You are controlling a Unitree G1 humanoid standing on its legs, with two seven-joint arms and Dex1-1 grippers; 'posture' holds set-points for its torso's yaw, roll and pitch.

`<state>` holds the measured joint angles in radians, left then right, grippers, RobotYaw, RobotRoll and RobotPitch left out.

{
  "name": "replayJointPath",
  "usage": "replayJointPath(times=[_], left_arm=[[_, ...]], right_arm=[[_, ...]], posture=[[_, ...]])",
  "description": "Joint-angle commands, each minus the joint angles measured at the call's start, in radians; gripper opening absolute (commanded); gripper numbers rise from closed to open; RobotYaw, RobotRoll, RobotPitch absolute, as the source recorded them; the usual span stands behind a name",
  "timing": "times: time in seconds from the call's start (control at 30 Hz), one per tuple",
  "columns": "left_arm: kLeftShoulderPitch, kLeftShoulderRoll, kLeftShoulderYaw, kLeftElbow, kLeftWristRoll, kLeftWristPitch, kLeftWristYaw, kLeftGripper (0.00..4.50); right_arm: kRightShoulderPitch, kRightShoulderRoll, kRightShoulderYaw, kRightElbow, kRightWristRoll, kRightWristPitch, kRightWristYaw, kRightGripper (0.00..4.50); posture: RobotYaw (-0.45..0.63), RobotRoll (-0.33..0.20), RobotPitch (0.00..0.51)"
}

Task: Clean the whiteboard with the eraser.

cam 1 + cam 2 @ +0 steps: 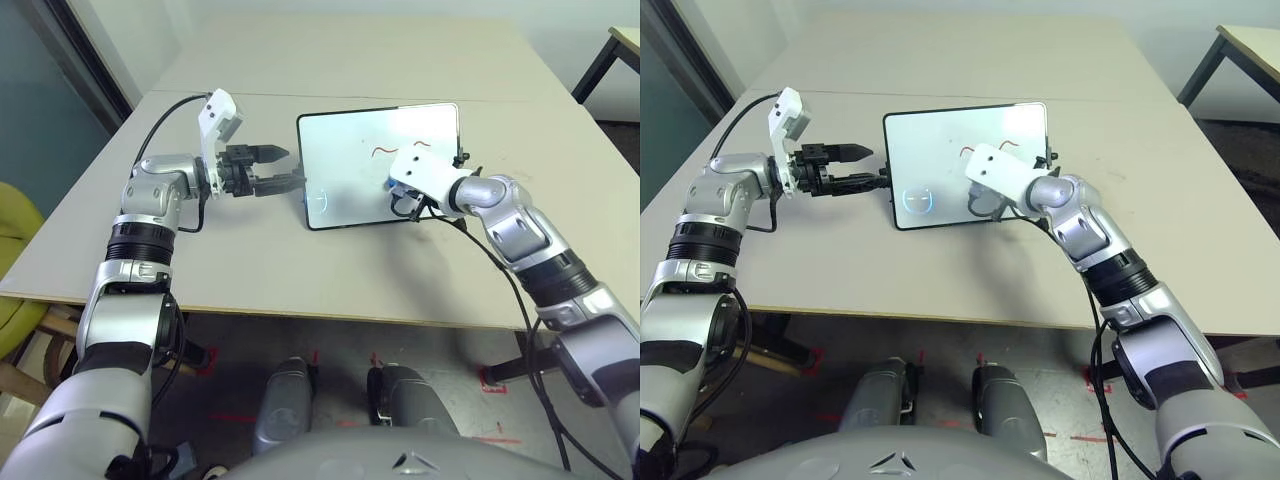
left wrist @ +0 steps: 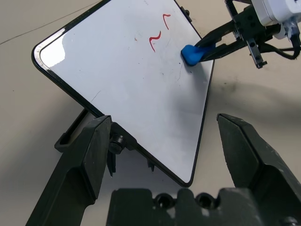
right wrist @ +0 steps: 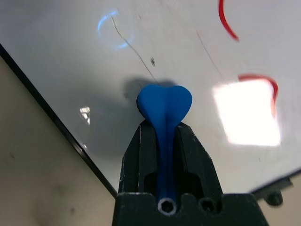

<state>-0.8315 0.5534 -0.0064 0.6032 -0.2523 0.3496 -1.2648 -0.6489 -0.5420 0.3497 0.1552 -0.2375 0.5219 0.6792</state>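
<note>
Right claw [image 3: 164,127] pinches eraser [image 3: 164,102] against whiteboard [image 2: 127,80] to wipe red marks [image 2: 155,41]; left claw [image 2: 171,146] released beside frame

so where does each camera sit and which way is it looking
Left eye view: on the head, looking forward and down at the table; both silver forearms show.
Right eye view: the head's other eye, same scene.
Left wrist view: on the left wrist, looking between the open left pincer at the whiteboard.
Right wrist view: on the right wrist, looking along the right pincer, shut on the eraser, at the board.
Shared: both wrist views show the red marks and the blue eraser against the board.
</note>
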Motion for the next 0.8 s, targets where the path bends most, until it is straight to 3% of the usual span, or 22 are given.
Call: replayJointPath(times=[0.03,0.5,0.8], left_arm=[[0.001,0.001,0.003,-0.003,-0.007,-0.003,0.000,4.50],[-0.002,0.006,0.003,0.000,-0.006,-0.003,-0.002,4.50],[-0.002,0.009,0.003,-0.002,-0.005,-0.003,0.000,4.50]], right_arm=[[0.022,-0.020,-0.020,0.021,-0.005,0.026,0.006,0.27],[0.017,-0.033,-0.032,0.039,-0.008,0.018,0.001,0.27],[-0.022,0.065,0.011,0.019,-0.011,0.030,-0.002,0.27]], posture=[[0.13,0.000,0.069],[0.13,0.000,0.072],[0.13,0.000,0.070]])
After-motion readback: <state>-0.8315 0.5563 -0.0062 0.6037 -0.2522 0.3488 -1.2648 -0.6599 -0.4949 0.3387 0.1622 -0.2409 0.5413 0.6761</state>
